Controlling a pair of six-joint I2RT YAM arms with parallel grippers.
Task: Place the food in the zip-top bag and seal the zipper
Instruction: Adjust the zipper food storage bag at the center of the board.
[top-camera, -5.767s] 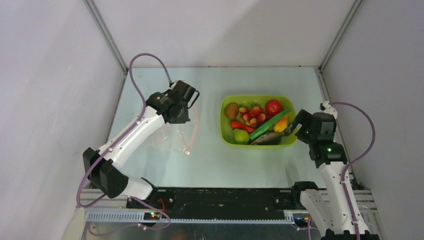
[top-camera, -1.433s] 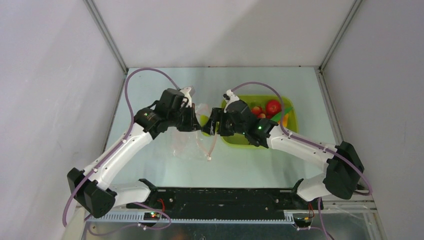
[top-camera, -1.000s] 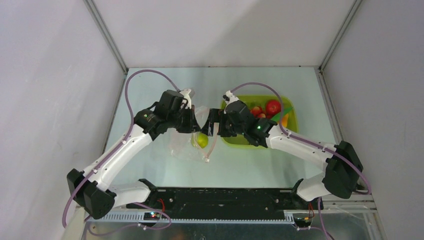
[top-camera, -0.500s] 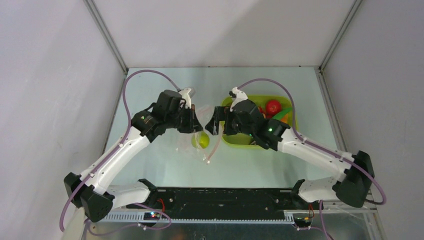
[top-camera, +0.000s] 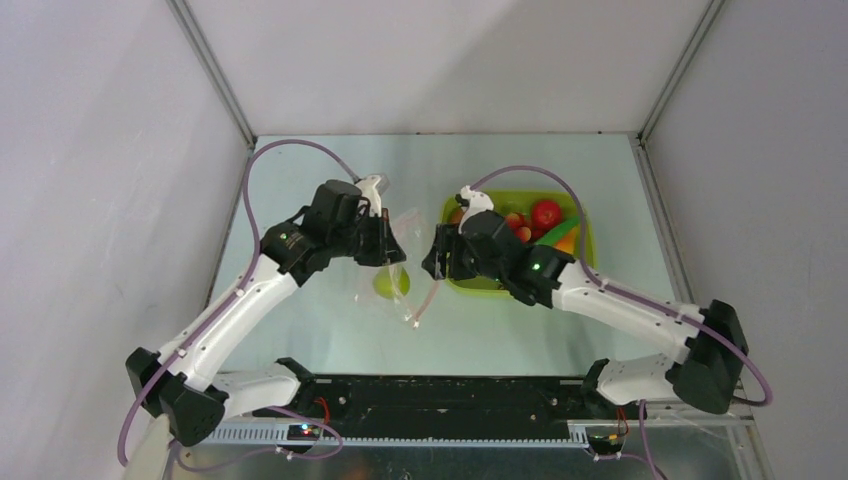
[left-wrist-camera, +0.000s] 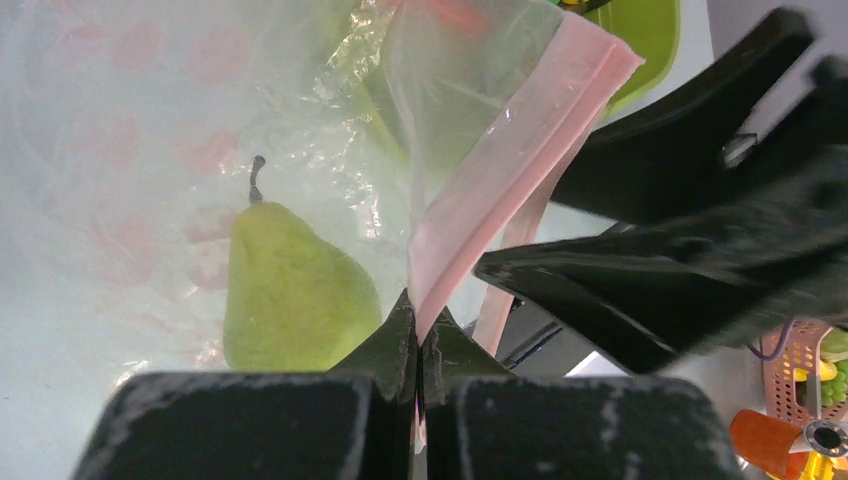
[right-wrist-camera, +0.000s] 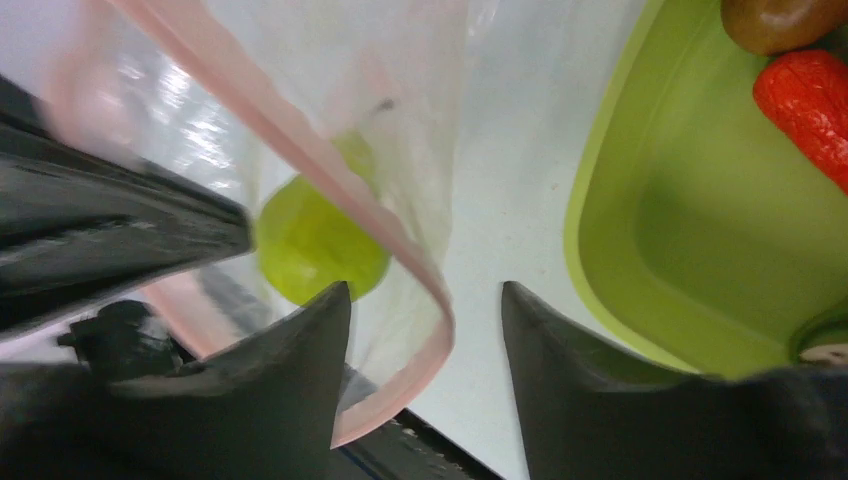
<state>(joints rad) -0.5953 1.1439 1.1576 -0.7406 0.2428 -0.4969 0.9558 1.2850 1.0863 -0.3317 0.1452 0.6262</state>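
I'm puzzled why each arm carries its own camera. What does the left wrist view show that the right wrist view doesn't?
Only the left wrist view shows how the left gripper clamps the pink zipper. Only the right wrist view shows the brown kiwi and a red piece in the green tub. Both show the green pear inside the clear bag.

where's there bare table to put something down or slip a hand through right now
Bare table runs along the far edge, behind both arms and the tub. Another open strip lies near the front, between the bag and the arm bases. The middle is crowded: the left hand and right hand meet at the bag's mouth.
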